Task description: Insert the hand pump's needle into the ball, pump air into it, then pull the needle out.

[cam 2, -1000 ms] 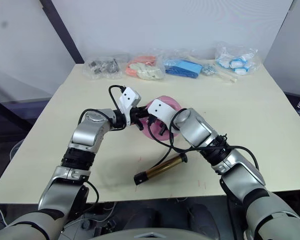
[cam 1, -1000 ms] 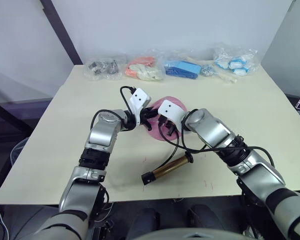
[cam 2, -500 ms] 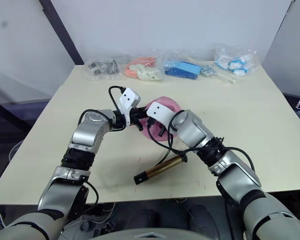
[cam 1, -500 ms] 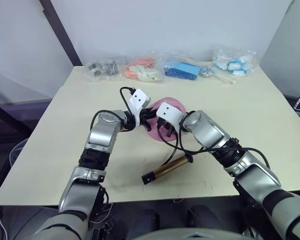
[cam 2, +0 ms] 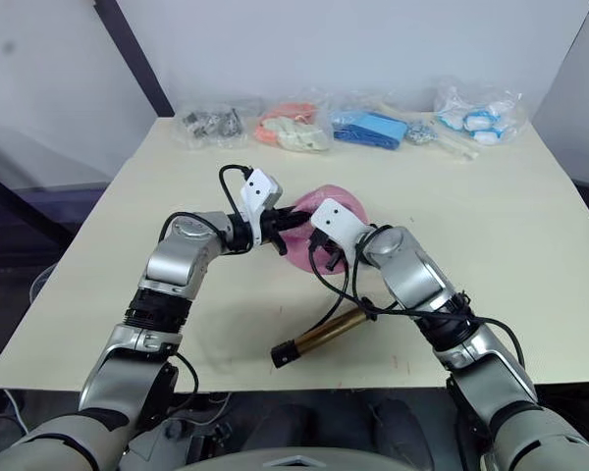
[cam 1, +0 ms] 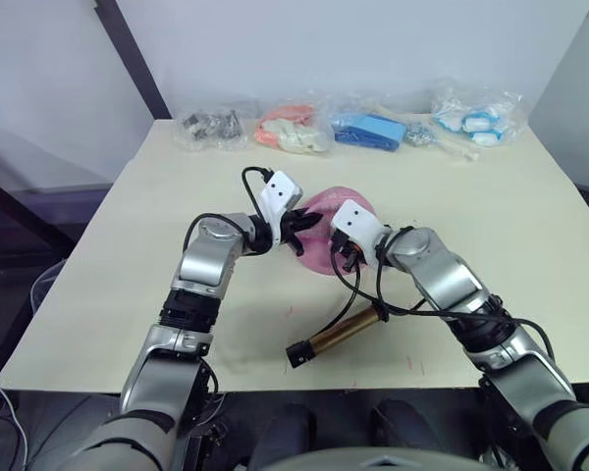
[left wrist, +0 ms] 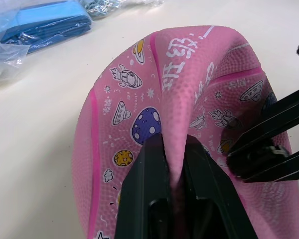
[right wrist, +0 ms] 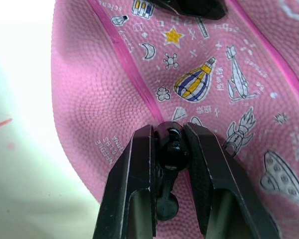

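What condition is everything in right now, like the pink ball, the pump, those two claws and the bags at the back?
Pink rubber ball: on the table, deflated and folded, pinched by the left gripper.
Left gripper: jaws shut on a fold of the ball.
Right gripper: jaws shut on the needle's black fitting, pressed against the ball.
Bronze-gold hand pump: lying flat on the table, unheld, hose running up to the right gripper.
Clear plastic bags: lying along the table's far edge.

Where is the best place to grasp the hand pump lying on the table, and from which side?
Probably mid-barrel on the hand pump, coming from above with fingers across the tube: it lies flat and slanted on the table, its bronze barrel bare, and the hose leaves its near end.
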`<state>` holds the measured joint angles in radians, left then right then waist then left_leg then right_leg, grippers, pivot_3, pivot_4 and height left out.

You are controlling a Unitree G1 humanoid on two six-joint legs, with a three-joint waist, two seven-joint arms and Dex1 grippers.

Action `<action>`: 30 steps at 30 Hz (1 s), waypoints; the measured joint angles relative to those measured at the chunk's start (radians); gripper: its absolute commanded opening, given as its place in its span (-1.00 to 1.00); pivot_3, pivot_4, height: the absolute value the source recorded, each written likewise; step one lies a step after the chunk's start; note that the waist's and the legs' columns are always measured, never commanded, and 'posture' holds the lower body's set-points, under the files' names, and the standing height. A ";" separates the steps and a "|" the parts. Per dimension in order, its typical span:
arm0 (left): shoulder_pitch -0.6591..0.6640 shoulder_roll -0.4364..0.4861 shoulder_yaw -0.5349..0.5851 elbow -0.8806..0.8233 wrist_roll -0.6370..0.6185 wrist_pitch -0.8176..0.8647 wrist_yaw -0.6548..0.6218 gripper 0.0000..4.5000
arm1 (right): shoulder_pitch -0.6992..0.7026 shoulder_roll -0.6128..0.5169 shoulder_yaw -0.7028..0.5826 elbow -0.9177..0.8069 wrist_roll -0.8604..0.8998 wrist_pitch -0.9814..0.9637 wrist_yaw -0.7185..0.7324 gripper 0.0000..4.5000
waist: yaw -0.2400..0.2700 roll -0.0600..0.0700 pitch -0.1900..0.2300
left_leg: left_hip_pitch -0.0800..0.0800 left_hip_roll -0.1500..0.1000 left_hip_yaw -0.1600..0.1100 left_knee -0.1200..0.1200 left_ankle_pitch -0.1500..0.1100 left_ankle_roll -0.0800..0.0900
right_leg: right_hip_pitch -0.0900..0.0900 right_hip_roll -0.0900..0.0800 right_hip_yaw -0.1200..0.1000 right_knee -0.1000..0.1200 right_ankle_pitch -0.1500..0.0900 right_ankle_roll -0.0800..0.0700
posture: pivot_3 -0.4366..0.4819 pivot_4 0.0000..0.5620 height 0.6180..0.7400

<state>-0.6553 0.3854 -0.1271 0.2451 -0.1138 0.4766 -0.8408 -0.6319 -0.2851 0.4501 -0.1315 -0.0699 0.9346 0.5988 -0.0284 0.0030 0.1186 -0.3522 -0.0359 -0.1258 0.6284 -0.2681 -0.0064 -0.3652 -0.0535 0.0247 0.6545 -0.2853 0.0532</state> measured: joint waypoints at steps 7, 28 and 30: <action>-0.007 -0.006 -0.006 0.001 -0.006 -0.017 -0.006 -1.00 | 0.084 0.005 -0.041 -0.074 0.005 -0.031 -0.060 -0.85 | 0.015 0.000 0.002 | -0.012 -0.001 -0.002 0.003 0.002 -0.004 | -0.010 -0.001 -0.002 0.002 0.002 -0.003 | -0.05 -0.47 1.00; -0.038 0.002 -0.014 0.054 -0.008 -0.063 -0.009 -1.00 | 0.191 -0.052 -0.155 -0.174 0.110 -0.063 -0.076 -0.11 | 0.015 -0.003 0.018 | -0.014 -0.004 -0.006 0.005 0.001 0.000 | -0.010 -0.002 -0.006 0.004 0.001 -0.002 | -0.05 -0.47 1.00; -0.039 0.002 -0.012 0.060 -0.008 -0.068 -0.009 -1.00 | 0.213 -0.069 -0.166 -0.202 0.127 -0.072 -0.064 -0.11 | 0.016 -0.004 0.018 | -0.014 -0.004 -0.007 0.005 0.001 -0.001 | -0.010 -0.002 -0.006 0.004 0.001 -0.001 | -0.05 -0.47 1.00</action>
<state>-0.6944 0.3877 -0.1391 0.3056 -0.1217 0.4086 -0.8497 -0.4186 -0.3542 0.2842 -0.3333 0.0568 0.8627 0.5345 -0.0123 -0.0005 0.1366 -0.3664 -0.0401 -0.1330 0.6337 -0.2669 -0.0072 -0.3753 -0.0551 0.0182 0.6584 -0.2846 0.0523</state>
